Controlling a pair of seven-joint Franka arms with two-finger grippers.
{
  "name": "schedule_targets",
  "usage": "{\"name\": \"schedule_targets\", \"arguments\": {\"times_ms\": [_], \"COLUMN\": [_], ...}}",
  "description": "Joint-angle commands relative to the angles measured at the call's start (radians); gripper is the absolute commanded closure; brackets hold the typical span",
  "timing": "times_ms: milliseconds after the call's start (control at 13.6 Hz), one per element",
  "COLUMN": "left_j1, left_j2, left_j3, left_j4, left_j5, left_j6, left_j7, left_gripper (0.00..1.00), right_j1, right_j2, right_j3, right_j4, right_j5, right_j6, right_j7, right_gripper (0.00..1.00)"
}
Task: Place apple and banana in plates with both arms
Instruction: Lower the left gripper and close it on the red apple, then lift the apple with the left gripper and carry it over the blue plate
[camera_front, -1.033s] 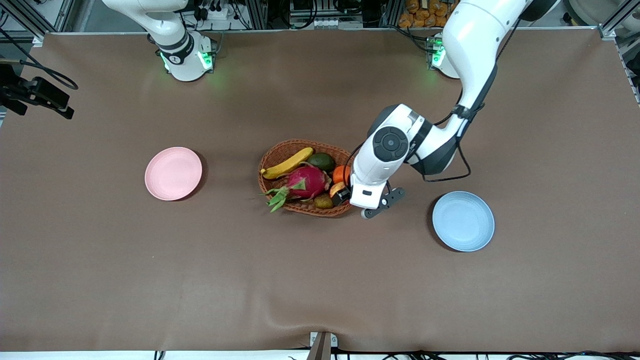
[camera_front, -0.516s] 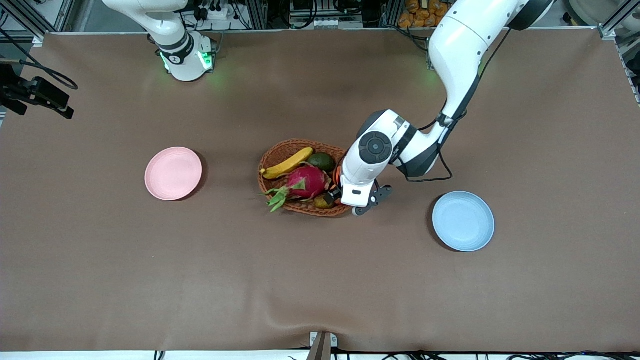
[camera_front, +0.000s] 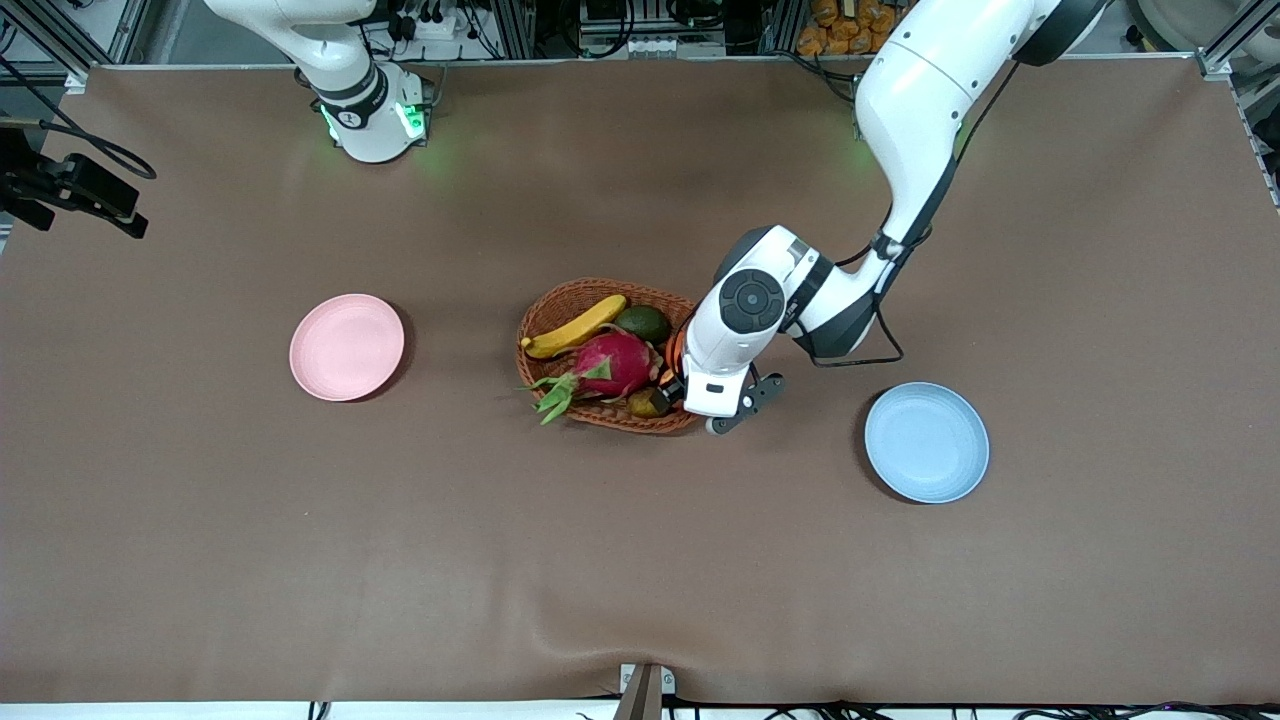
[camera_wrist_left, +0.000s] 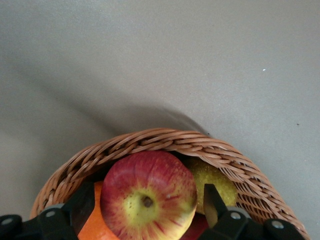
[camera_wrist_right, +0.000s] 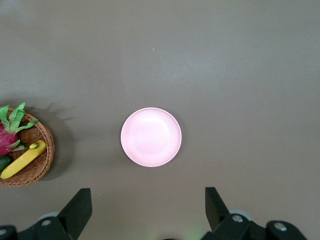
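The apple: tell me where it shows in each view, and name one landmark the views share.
Front view: hidden under the left arm's wrist, at the wicker basket's end toward the left arm.
Left wrist view: apple between the left gripper's fingers, in the basket.
Right wrist view: not in it.
Shared landmark: the wicker basket.

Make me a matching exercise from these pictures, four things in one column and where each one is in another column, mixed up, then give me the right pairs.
Things:
1. apple
2. banana
3. pink plate
4. blue plate

Places:
A. bare on the table toward the right arm's end, under the open right gripper
B. bare on the table toward the left arm's end
C. in the basket, stem end up, between the fingers of the left gripper
D. in the basket, beside the dragon fruit and farther from the front camera than it

Pairs: 1-C, 2-D, 3-A, 4-B
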Motion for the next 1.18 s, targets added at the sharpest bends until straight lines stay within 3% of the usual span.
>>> {"name": "schedule_targets", "arguments": {"times_ms": [0, 74, 516, 1107], "left_j1": [-0.006, -0.006, 0.014, 0.141], "left_j2": [0.007, 0.005, -0.073, -0.220], "left_j3": [0.007, 0.007, 0.008, 0.008], "left_j4": [0.006, 0.006, 0.011, 0.006], "left_j5": [-0.009, -0.009, -0.007, 0.000], "left_j6": [0.017, 0.017, -0.048, -0.189], "left_j7": [-0.022, -0.020, -0.019, 0.021], "left_gripper": [0.86, 1.00, 1.00, 1.00], "right_j1": [-0.021, -0.021, -0.022, -0.022], "right_j2": [0.010, 0.010, 0.010, 0.010], "right_j3": [0.013, 0.013, 0.013, 0.013], "right_j4": [0.022, 0.022, 0.022, 0.022], "right_j5": [0.001, 0.001, 0.001, 0.001], "right_j6": [-0.013, -0.013, -0.013, -0.014], "right_j7": [-0.011, -0.011, -0.011, -0.011], "right_gripper": [0.00, 0.00, 0.00, 0.00]}}
